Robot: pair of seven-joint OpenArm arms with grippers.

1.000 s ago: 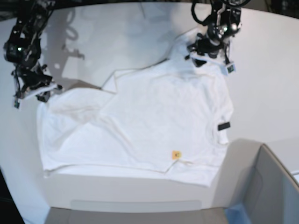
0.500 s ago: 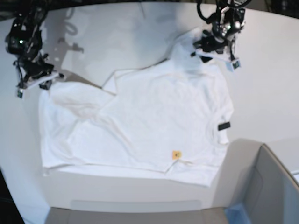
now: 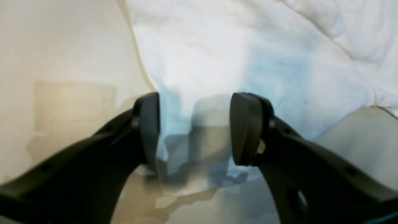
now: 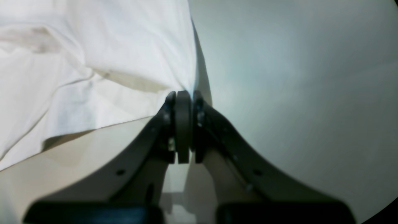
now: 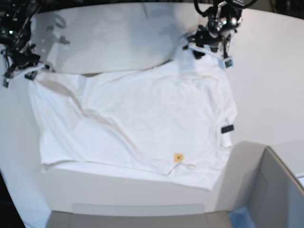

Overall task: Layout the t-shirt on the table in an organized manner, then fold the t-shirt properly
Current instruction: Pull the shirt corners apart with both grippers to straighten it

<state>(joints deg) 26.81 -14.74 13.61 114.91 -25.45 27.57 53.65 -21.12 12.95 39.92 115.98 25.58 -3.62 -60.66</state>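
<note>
Step in hand is judged to be the layout, not yet the fold. The t-shirt (image 5: 137,123) lies print-up on the worktop (image 5: 270,71), mostly spread, with 1 diagonal crease across the body.

Right gripper (image 4: 183,102): jaws are seen pressed together on a corner of the cloth, the shirt running away to the left of the jaws.

Left gripper (image 3: 194,124): jaws stand wide apart, with a corner of the shirt lying between and beyond them, not gripped.

Orientation: the black tag (image 5: 227,128) marks the neck. The long axis is judged to run from neck to hem, across the base view.

Next move is judged to need the left jaws closed on that corner, then tension applied so the crease is drawn out.
</note>
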